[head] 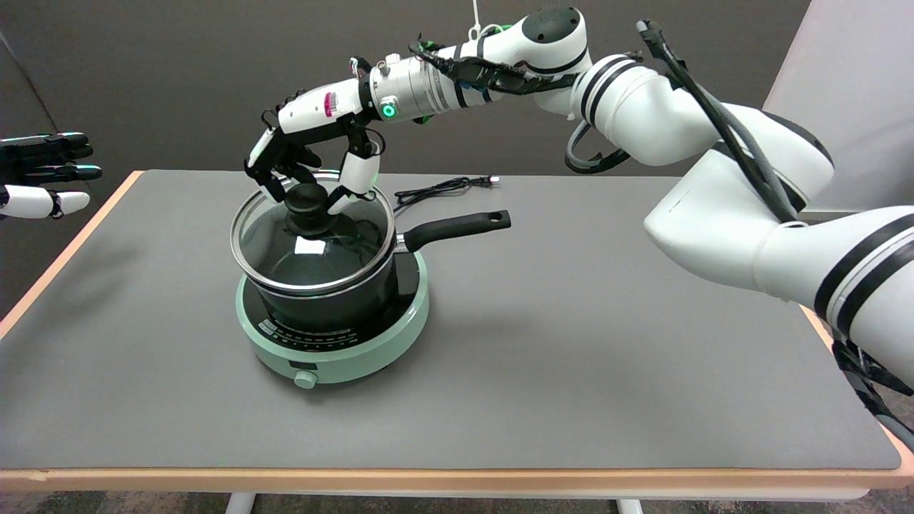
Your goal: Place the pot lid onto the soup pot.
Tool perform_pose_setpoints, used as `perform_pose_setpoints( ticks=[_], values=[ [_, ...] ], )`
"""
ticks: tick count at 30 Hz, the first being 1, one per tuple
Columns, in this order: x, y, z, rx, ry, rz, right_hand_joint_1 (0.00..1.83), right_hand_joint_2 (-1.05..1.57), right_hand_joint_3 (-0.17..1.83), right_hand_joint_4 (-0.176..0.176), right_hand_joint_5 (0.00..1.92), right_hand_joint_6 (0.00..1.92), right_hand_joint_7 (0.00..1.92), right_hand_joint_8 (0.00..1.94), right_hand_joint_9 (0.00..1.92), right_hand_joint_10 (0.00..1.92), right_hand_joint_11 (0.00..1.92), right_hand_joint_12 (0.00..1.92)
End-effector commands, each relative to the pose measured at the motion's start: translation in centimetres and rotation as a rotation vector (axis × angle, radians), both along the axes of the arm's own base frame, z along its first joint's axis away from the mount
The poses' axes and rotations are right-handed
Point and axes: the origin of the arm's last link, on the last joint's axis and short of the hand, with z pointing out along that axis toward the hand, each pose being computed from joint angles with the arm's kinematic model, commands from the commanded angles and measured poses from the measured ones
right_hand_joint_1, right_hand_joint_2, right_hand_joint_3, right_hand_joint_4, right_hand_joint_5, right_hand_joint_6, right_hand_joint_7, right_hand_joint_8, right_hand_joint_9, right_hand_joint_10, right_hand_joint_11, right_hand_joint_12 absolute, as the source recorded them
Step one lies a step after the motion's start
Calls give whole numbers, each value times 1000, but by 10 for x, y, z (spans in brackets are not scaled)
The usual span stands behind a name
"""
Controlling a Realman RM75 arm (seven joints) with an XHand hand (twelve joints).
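Note:
A black soup pot [343, 300] with a long black handle [457, 225] stands on a round mint-green induction cooker [371, 343] left of the table's middle. The glass pot lid [321, 260], steel-rimmed, lies on the pot's rim and covers its mouth. My right hand [307, 153] reaches down from above onto the lid's black knob [308, 203]. Its fingers close around the knob from the left and its thumb from the right, so it holds the lid by the knob. The far part of the lid is hidden behind the hand.
The cooker's black power cable [443, 187] lies on the grey table [571, 357] behind the pot handle. My idle left hand [43, 175] hangs in the air at the far left edge. My right arm spans the upper right above the table.

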Motion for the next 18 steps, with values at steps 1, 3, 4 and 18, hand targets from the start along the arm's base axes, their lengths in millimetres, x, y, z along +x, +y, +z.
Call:
perform_pose_setpoints(
  ticks=[1,3,4,18],
  values=[
    [-12,-1,-1,-10,18,-31,1340,899,606,176,602,1195,834,1413,643,1911,568,1308],
    [-13,-1,0,-13,21,-34,1340,899,606,176,602,1196,834,1413,643,1911,567,1309],
    [-14,-1,0,-13,23,-35,1340,898,607,176,601,1197,834,1413,644,1911,567,1310],
    [-16,-2,1,-17,30,-36,1345,894,611,176,605,1200,834,1408,644,1905,569,1309]
  ],
)
